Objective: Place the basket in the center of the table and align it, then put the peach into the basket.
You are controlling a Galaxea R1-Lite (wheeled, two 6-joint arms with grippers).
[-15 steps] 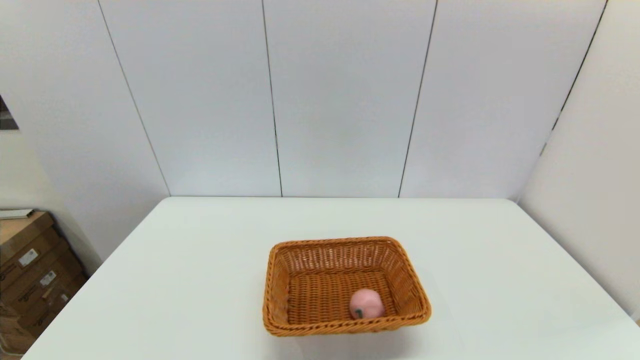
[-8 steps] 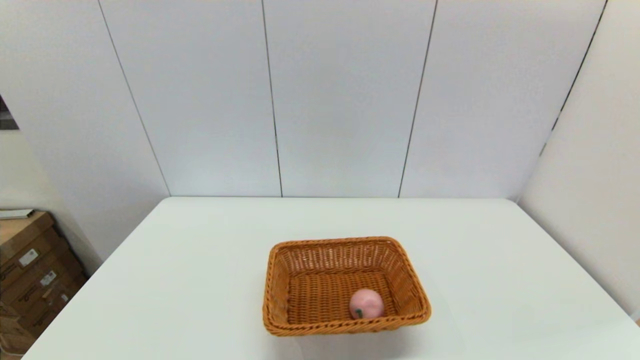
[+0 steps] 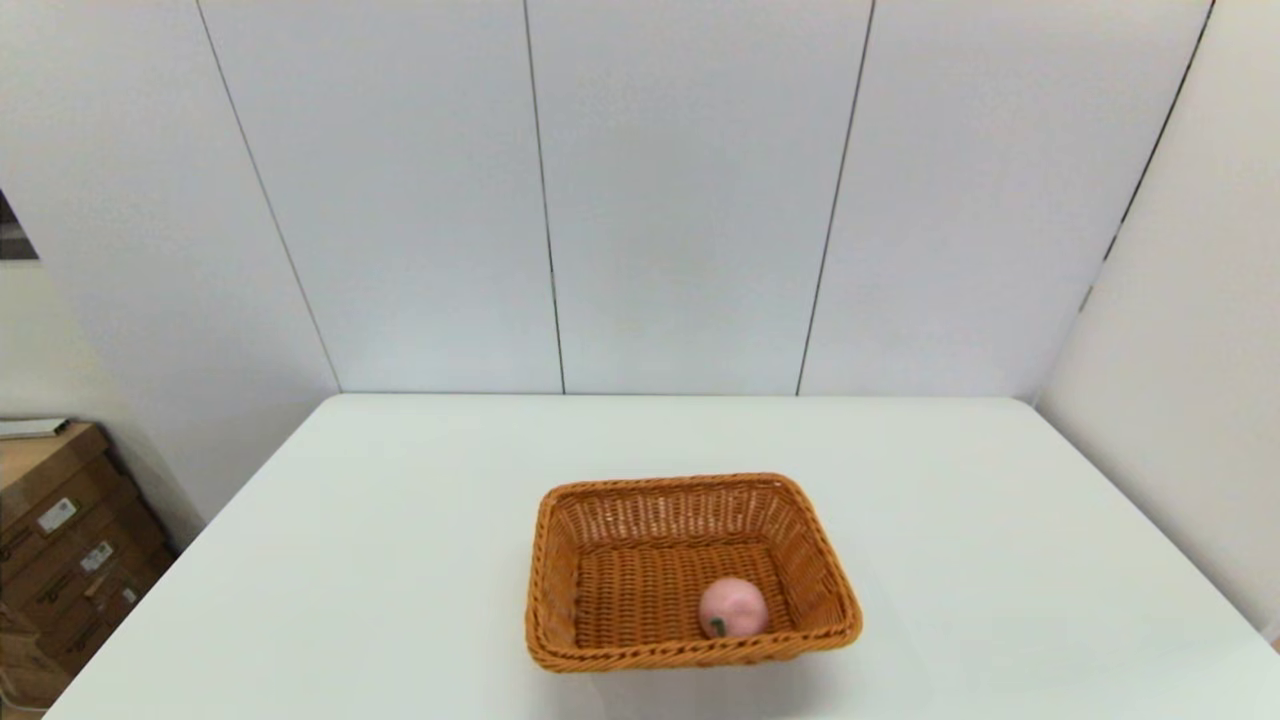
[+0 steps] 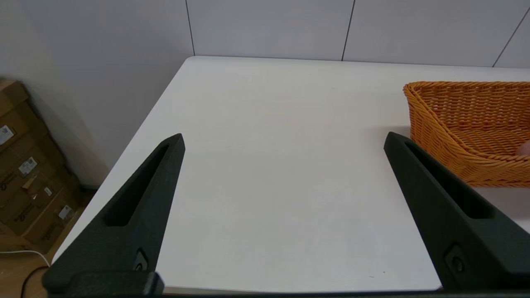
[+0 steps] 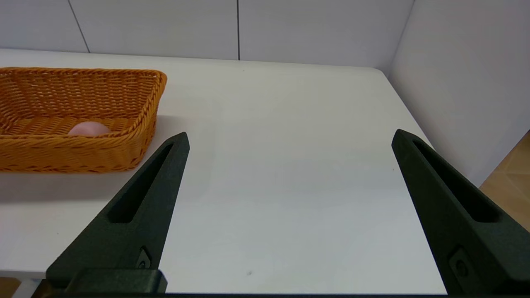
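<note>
The orange-brown wicker basket sits near the middle of the white table, toward the front edge, its sides roughly square to the table. Inside it, at the front right, lies the pink peach; the right wrist view shows the peach just over the basket rim. Neither arm shows in the head view. My left gripper is open over the table's front left, with the basket to its right. Over the front right, my right gripper is open and holds nothing.
Cardboard boxes are stacked on the floor left of the table. White wall panels close in behind and on the right. Bare tabletop surrounds the basket on all sides.
</note>
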